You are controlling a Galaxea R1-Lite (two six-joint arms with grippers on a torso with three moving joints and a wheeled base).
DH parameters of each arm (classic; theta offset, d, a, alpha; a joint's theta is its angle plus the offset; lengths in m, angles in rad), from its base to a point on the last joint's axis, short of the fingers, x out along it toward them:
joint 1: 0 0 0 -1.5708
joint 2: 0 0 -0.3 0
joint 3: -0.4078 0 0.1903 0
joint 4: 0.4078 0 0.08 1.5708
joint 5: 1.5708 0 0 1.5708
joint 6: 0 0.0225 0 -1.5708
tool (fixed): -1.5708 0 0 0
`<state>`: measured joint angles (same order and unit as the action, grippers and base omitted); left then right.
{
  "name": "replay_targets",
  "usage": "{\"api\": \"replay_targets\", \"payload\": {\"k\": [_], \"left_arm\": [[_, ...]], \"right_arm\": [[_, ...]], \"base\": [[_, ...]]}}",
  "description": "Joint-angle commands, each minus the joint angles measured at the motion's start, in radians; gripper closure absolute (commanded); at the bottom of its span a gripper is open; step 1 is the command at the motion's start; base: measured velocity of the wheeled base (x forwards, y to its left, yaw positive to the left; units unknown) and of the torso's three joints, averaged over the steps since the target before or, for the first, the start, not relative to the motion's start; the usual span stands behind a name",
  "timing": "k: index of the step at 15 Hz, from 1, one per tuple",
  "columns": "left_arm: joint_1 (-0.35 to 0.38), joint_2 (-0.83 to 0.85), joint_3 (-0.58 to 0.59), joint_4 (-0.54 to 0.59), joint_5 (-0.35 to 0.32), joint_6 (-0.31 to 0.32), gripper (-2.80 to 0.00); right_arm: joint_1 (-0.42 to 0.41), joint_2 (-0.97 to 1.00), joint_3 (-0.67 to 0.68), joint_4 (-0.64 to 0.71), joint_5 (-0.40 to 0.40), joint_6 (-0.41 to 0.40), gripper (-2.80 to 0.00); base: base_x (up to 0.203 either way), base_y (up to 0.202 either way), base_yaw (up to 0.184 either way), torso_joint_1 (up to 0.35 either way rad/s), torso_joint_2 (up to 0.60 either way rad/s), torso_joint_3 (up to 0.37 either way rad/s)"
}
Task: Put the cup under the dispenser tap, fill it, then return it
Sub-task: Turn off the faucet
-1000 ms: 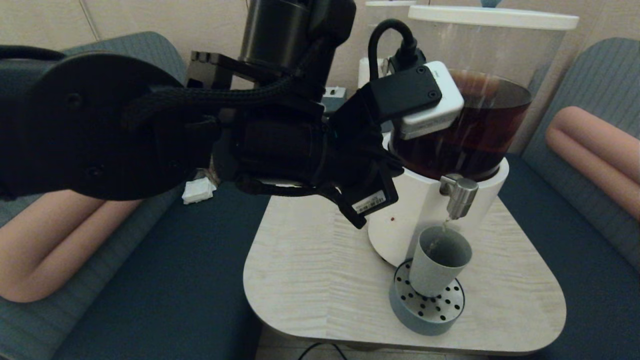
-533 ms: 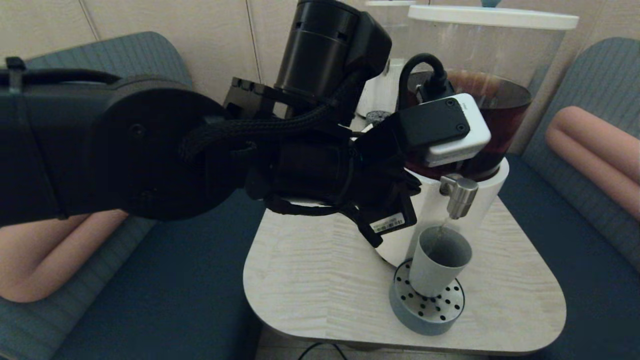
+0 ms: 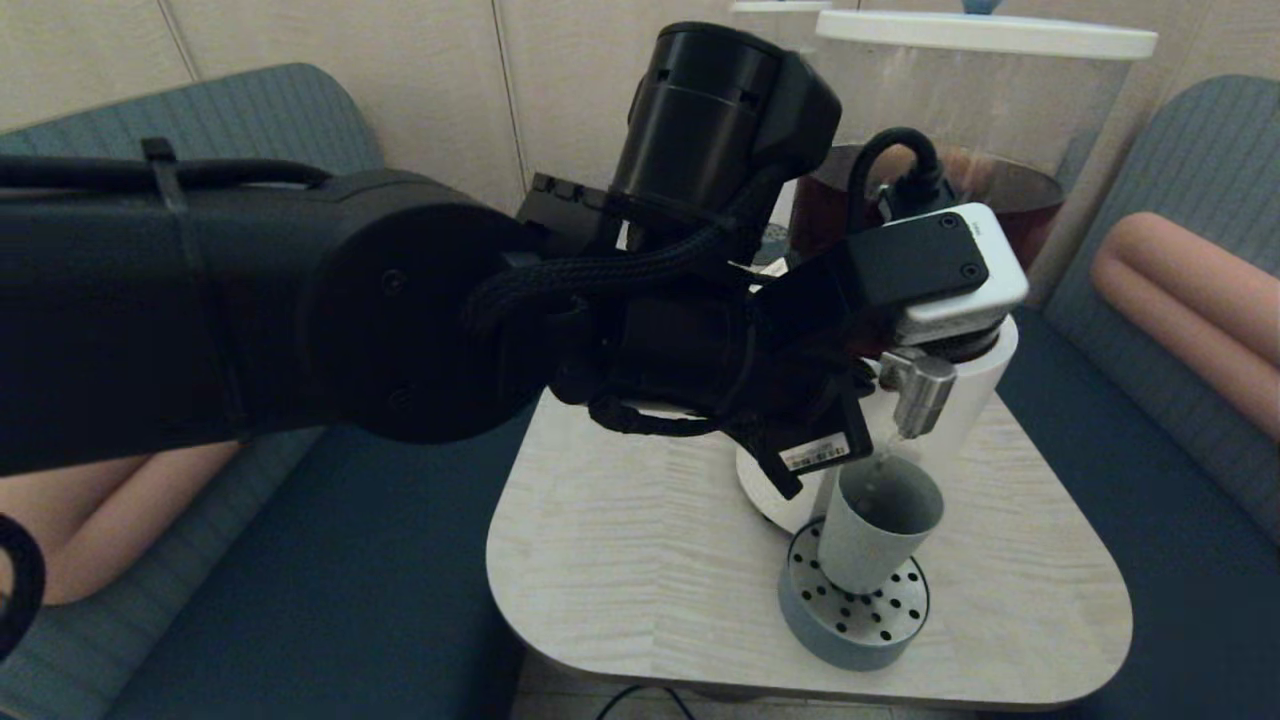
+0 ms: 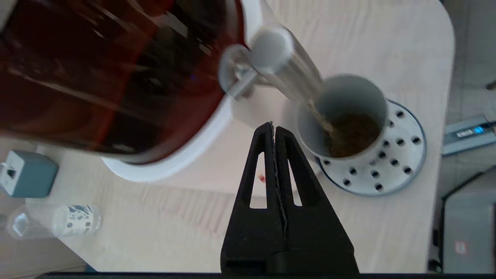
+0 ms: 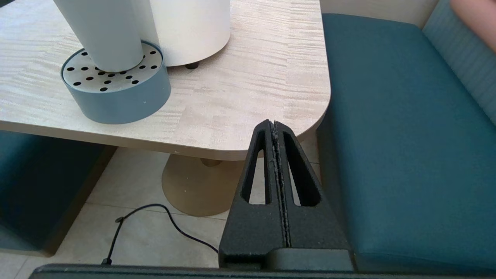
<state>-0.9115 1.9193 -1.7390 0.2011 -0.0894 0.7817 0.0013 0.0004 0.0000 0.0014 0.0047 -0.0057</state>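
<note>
The pale grey cup [image 3: 880, 525] stands upright on a round perforated drip tray [image 3: 850, 620], right under the steel dispenser tap [image 3: 918, 390]. A thin brown stream falls from the tap [image 4: 279, 69] into the cup [image 4: 348, 97], which holds some dark liquid at its bottom. My left gripper [image 4: 274, 126] is shut and empty. It hovers over the table beside the dispenser's white base, just left of the tap and the cup. My right gripper [image 5: 274, 123] is shut and empty, parked low off the table's near right corner. From there only the lower wall of the cup [image 5: 100, 35] shows.
The big dispenser [image 3: 980, 120] with brown liquid fills the back of the pale wooden table [image 3: 640, 580]. A clear labelled bottle [image 4: 73, 220] and a teal box [image 4: 27, 174] lie to the left of it. Teal benches [image 3: 300, 580] flank the table. A cable [image 5: 155, 217] runs on the floor.
My left arm has swung right and lower toward the tap, and its wrist now covers more of the brown tank. The cup has stayed in place under the running stream.
</note>
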Motion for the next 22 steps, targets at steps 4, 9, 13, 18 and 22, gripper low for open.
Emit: {"api": "replay_targets", "payload": {"k": [4,9,13,18,22], "left_arm": [[-0.006,0.035,-0.030,0.000,-0.001,0.004,0.00],[-0.009,0.067,-0.087,0.003,-0.001,0.004,0.00],[-0.012,0.090,-0.109,0.004,0.000,0.014,0.00],[-0.012,0.113,-0.133,0.004,0.000,0.017,0.00],[-0.012,0.133,-0.172,0.008,-0.014,0.045,0.00]], "right_arm": [[0.000,0.000,0.000,0.000,0.000,0.000,0.00],[0.000,0.000,0.000,0.000,0.000,0.000,0.00],[0.000,0.001,0.000,0.000,0.000,0.000,0.00],[0.000,0.001,0.000,0.000,0.000,0.000,0.00],[0.000,0.001,0.000,0.000,0.000,0.000,0.00]], "base": [[0.000,0.000,0.000,0.000,0.00,0.000],[0.000,0.000,0.000,0.000,0.00,0.000],[0.000,0.000,0.000,0.000,0.00,0.000],[0.000,0.000,0.000,0.000,0.00,0.000],[0.000,0.000,0.000,0.000,0.00,0.000]]}}
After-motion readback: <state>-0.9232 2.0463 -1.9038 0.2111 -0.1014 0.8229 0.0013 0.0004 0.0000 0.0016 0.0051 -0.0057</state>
